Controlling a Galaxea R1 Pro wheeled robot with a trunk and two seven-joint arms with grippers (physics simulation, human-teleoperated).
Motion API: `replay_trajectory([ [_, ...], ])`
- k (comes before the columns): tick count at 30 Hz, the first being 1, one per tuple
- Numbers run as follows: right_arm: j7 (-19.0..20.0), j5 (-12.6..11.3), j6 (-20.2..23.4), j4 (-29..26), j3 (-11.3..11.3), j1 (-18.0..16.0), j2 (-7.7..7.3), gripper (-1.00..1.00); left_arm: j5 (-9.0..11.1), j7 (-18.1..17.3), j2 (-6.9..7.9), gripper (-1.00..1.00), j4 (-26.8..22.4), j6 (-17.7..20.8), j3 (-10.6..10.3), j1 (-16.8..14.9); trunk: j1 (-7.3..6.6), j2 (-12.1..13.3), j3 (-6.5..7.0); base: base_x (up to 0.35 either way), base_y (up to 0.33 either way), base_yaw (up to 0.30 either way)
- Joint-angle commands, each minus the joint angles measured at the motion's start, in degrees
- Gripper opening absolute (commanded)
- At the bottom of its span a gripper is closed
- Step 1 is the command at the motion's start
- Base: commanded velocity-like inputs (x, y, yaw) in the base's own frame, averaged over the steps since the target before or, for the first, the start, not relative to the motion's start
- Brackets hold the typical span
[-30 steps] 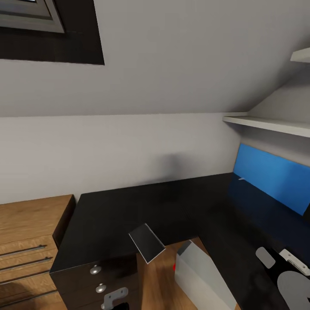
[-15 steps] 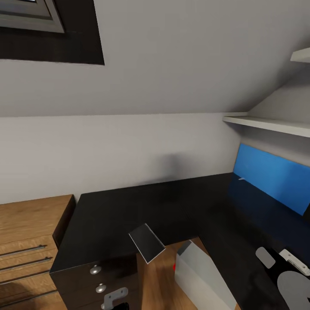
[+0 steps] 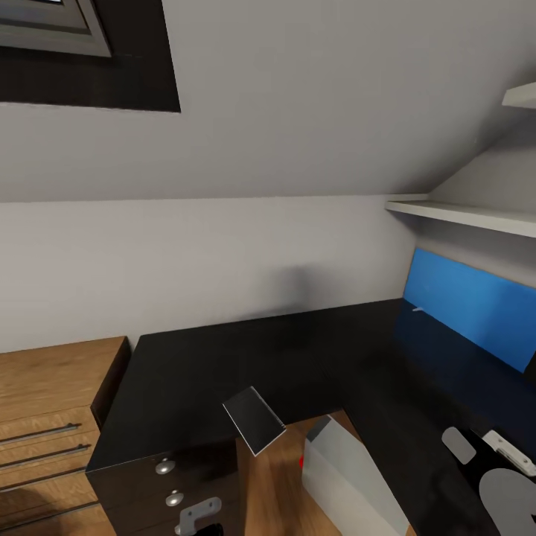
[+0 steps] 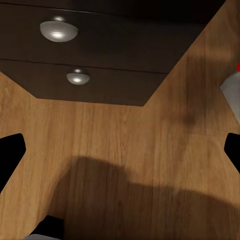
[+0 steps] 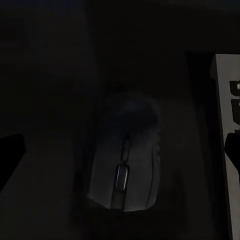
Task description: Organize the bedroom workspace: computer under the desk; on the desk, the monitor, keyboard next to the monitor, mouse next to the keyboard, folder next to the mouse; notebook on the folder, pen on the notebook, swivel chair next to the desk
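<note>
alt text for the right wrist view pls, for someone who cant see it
A grey mouse lies on the glossy black desk, directly ahead of the right gripper, whose black fingertips sit wide apart at either side, holding nothing. The grey edge of the keyboard shows beside the mouse, apart from it.

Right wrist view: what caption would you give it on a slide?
Open right gripper hanging over the grey mouse on the black desk, with the keyboard edge beside the mouse.
</note>
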Motion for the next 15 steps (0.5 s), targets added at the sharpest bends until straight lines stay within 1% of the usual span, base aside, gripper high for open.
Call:
replay_trajectory([
  [1,-0.21,-0.46,-0.07,-0.16,0.17,-0.02,0.02,1.00,0.30,0.34,0.06,1.00,-0.07,-0.07,-0.28,-0.09,0.01,-0.05,-0.08,0.000,0.000,0.000],
  [5,-0.19,-0.40,-1.20,-0.35,0.33,-0.02,0.17,1.00,0.33,0.26,0.11,1.00,0.13,-0.03,-0.28,-0.09,0.01,-0.05,-0.08,0.000,0.000,0.000],
  [9,-0.21,-0.34,-3.59,-0.46,0.48,-0.02,0.51,1.00,0.34,0.16,0.10,1.00,1.68,0.00,-0.28,-0.09,0.01,-0.05,-0.08,0.000,0.000,0.000],
  [10,-0.22,-0.27,-4.75,-0.66,0.53,-0.02,0.81,1.00,0.35,0.07,-0.10,1.00,3.19,0.01,-0.28,-0.09,0.01,-0.05,-0.08,0.000,0.000,0.000],
  [13,-0.31,-0.05,-5.16,-1.30,0.59,-0.02,1.48,1.00,0.32,0.03,-0.38,1.00,4.33,0.01,-0.28,-0.09,0.01,-0.05,-0.08,0.000,0.000,0.000],
  [15,-0.44,0.36,-5.35,-2.16,0.63,-0.02,2.27,1.00,0.26,0.02,-0.57,1.00,5.05,0.01,-0.28,-0.09,0.01,-0.05,-0.08,0.000,0.000,0.000],
])
